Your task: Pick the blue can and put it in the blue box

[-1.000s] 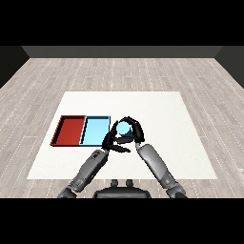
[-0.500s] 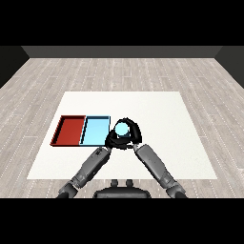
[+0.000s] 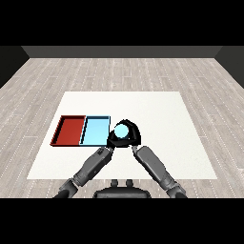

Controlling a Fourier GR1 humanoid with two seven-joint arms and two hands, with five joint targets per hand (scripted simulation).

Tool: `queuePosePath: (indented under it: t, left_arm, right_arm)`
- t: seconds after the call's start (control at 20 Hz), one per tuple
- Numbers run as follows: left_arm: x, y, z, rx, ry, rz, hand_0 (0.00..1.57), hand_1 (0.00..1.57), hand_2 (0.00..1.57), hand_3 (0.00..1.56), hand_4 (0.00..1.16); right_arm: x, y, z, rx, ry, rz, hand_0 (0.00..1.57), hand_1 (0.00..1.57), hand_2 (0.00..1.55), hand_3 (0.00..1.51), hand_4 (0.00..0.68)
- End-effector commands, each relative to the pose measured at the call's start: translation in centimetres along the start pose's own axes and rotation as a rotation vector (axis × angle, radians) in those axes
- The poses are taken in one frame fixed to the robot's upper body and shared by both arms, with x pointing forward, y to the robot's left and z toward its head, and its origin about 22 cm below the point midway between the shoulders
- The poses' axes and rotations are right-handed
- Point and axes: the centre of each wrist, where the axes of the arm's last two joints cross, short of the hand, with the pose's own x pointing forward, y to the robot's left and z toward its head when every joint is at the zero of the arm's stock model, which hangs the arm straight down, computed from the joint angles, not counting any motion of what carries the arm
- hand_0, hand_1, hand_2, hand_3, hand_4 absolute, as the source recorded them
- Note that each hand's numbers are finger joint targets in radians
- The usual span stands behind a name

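Right hand [image 3: 134, 137] curled round blue can [image 3: 122, 129], seemingly lifted

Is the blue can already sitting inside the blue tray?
No, the blue can is held in the right hand, just right of the light blue tray, not inside it.
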Motion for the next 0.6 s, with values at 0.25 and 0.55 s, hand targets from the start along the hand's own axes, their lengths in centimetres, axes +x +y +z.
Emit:
queuePosePath:
  t: [0.25,0.55]
  left_arm:
    - [-0.8,0.4,-0.5,0.031,-0.071,0.034,1.57,1.57,1.57,1.51,1.0]
    - [0.1,-0.5,0.0,0.067,-0.136,0.029,1.57,1.57,1.57,1.54,1.04]
  right_arm:
    - [-1.1,0.5,1.3,-0.014,-0.014,-0.055,1.43,1.43,1.44,1.39,0.609]
    - [-1.3,-1.5,-0.5,0.059,0.057,-0.041,0.82,0.82,0.93,0.62,0.031]
